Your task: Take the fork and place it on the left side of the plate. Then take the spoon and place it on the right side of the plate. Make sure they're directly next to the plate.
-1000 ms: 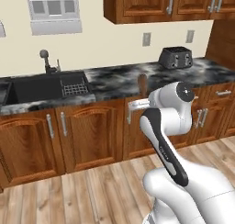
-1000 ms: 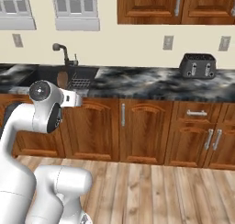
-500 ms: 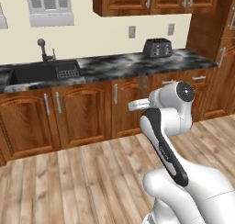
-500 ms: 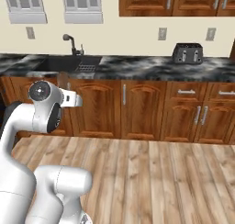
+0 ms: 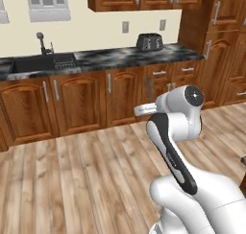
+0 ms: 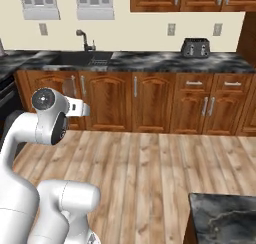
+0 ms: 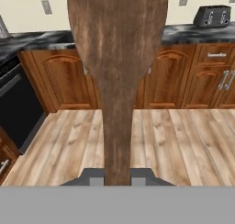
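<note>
The spoon (image 7: 117,58) is dark brown and wooden. Its broad bowl and handle rise up the middle of the hand view. My gripper (image 7: 117,177) is shut on the lower end of the handle, a fingertip (image 7: 95,179) on either side. The spoon hangs in the air over the wooden floor, well away from the counter. My white arm (image 5: 175,118) is folded close to the base, with the hand pointing toward the cabinets. The fork and the plate are out of view.
A dark marble counter (image 5: 120,55) runs along the far wall, with a toaster (image 5: 149,41) and a sink (image 5: 41,63) with a faucet. A black oven (image 7: 16,108) stands at the left. Another marble counter corner (image 6: 225,215) lies near right. Open wood floor (image 6: 150,163) lies between.
The whole picture has shifted: the base has backed away from the wall counter, which now looks smaller and farther. The spoon stays in the shut gripper.
</note>
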